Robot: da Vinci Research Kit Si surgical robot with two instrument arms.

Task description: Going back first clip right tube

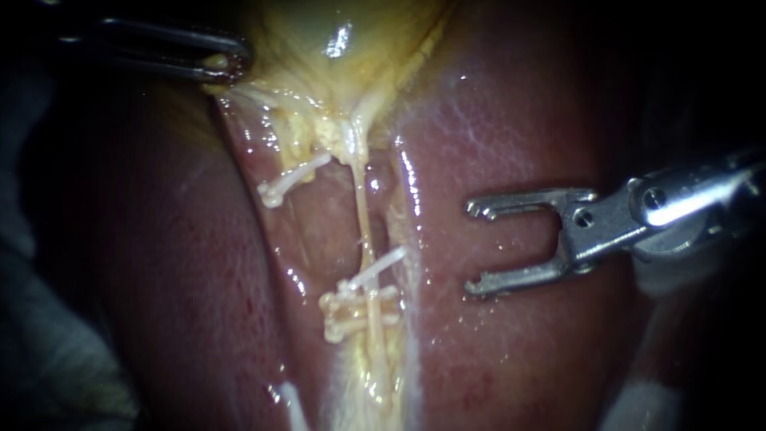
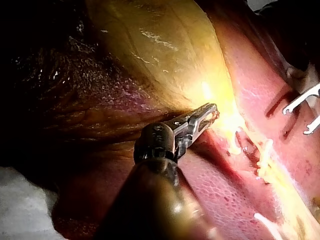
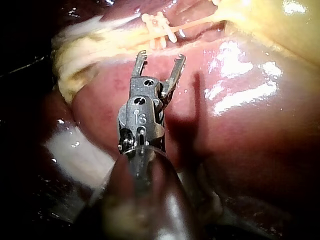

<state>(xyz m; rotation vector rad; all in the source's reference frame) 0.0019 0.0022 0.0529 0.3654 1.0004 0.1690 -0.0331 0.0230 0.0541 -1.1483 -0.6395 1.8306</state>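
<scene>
A thin yellow tube (image 1: 364, 227) runs down from the gallbladder (image 1: 335, 40) between lobes of liver (image 1: 511, 128). White clips (image 1: 359, 310) sit across its lower part, and another white clip (image 1: 292, 179) lies higher, to its left. My right instrument (image 1: 472, 248) stands right of the clipped tube over the liver, jaws open and empty. In the right wrist view its jaws (image 3: 161, 55) stop short of the clips (image 3: 159, 24). My left instrument (image 1: 227, 65) is shut on the gallbladder's lower edge and holds it up, as the left wrist view (image 2: 212, 112) confirms.
Liver surface (image 1: 199, 263) flanks the groove on both sides. A white pad (image 3: 75, 147) lies beside my right instrument's shaft. Pale fatty tissue (image 1: 375, 391) follows the tube downward. My right instrument's jaws (image 2: 296, 121) show at the right edge of the left wrist view.
</scene>
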